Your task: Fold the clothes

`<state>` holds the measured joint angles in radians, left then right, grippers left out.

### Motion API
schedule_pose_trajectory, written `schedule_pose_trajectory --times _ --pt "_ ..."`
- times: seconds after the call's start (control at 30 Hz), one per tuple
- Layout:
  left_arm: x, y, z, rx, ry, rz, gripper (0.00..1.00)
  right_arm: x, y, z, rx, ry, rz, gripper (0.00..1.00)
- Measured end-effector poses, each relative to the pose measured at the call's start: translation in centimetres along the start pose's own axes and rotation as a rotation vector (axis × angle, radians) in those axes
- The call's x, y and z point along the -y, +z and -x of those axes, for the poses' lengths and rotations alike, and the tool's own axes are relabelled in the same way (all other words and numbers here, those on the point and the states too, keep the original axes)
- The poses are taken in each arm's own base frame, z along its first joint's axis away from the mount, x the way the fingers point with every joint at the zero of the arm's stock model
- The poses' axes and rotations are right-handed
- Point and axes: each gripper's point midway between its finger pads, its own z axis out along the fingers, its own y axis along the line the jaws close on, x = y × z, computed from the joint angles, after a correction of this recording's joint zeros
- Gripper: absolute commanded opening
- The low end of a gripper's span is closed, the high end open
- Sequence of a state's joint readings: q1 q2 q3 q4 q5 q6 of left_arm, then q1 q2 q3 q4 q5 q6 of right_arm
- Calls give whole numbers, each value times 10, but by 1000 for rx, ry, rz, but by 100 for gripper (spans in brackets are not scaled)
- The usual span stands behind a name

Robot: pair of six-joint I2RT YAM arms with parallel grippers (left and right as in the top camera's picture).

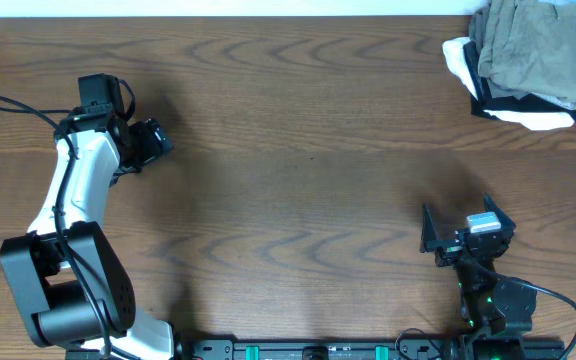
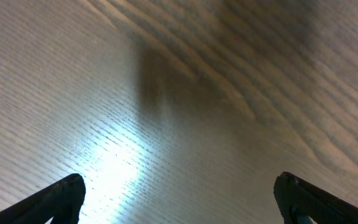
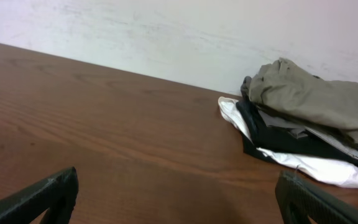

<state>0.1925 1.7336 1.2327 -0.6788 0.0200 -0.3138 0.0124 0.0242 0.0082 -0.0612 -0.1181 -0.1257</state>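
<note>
The pale khaki-green woven cotton shorts (image 3: 309, 99) lie crumpled on top of a small heap of clothing. The heap is well ahead of the right jaws and off toward their right-hand finger, close to the far edge of the dark brown wood-grain bench (image 1: 298, 150), where it meets a white wall (image 3: 166, 31). Lower in that heap are a black garment (image 3: 278, 140) and, at the bottom, a white garment (image 3: 319, 169) whose edge sticks out toward the right jaws. The right jaws are spread wide with nothing between them. Their two black fingertips (image 3: 48, 196) show at the lower corners of the right wrist view, and only bare bench fills the gap. From overhead, the black right arm (image 1: 488, 290) sits folded low by the near edge of the bench, and the heap lies well apart from its jaws. The left jaws are also spread wide and hold nothing. Their black fingertips (image 2: 61, 196) frame a stretch of bare wood grain, with a bright patch of glare between them and a soft dark shadow further ahead. The white and black left arm (image 1: 73, 200) stands at the opposite side of the bench, so the shorts lie well apart from the left jaws, across most of the bench's width.
</note>
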Motion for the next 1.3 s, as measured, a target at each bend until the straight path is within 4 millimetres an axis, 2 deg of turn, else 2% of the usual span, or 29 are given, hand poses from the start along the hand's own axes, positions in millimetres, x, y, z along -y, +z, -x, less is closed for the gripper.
schedule_pose_trajectory --times 0.27,0.4,0.5,0.57,0.7,0.77,0.87,1.07,1.3 --pt "-8 -1 -20 -82 -9 33 98 0 0 0 -1 -3 -1 99" --pt "-4 -11 -10 -5 -30 2 98 0 0 0 -1 -3 -3 99" --pt "3 -38 9 156 -37 -68 98 0 0 0 -2 -3 -3 99" --pt "7 -65 20 291 -41 -126 98 0 0 0 -2 -3 -3 99" --pt "7 -116 21 522 -51 -228 98 1 0 0 -2 -3 -4 99" --pt "2 -131 11 607 -56 -265 98 1 0 -1 -3 -3 -3 99" --pt "-7 -138 -13 684 -60 -298 98 1 0 -1 -2 -3 -4 99" --pt "-24 -138 -54 837 -71 -367 98 1 0 -1 -4 -6 -6 99" --pt "-35 -123 -86 940 -71 -419 98 1 0 -1 -4 -6 -6 99"
